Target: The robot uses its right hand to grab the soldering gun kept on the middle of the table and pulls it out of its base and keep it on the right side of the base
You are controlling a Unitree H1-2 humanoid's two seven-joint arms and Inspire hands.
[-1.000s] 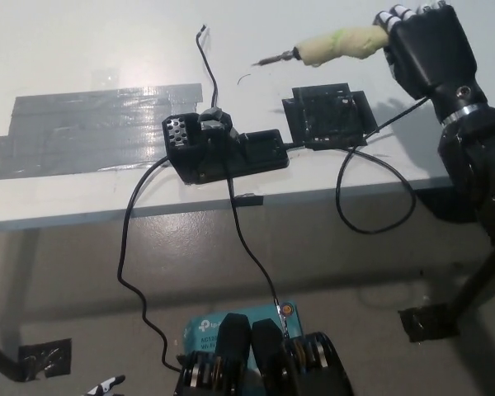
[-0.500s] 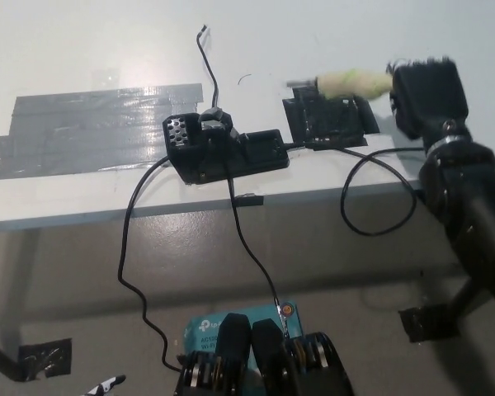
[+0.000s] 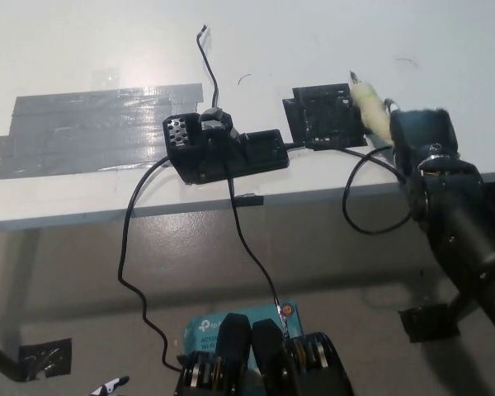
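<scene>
White table (image 3: pixel 82 49). Left of right hand (image 3: pixel 417 140): black mat (image 3: pixel 323 117) just beside, base (image 3: pixel 223 148) farther, grey tape (image 3: pixel 91 128) farthest. Cable (image 3: pixel 206 62) beyond base.

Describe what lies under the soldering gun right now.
The soldering gun lies along the right edge of a black mat on the table. The right hand covers its rear.

Partial "tp-link" logo on the teal box (image 3: pixel 231 323) below.
</scene>
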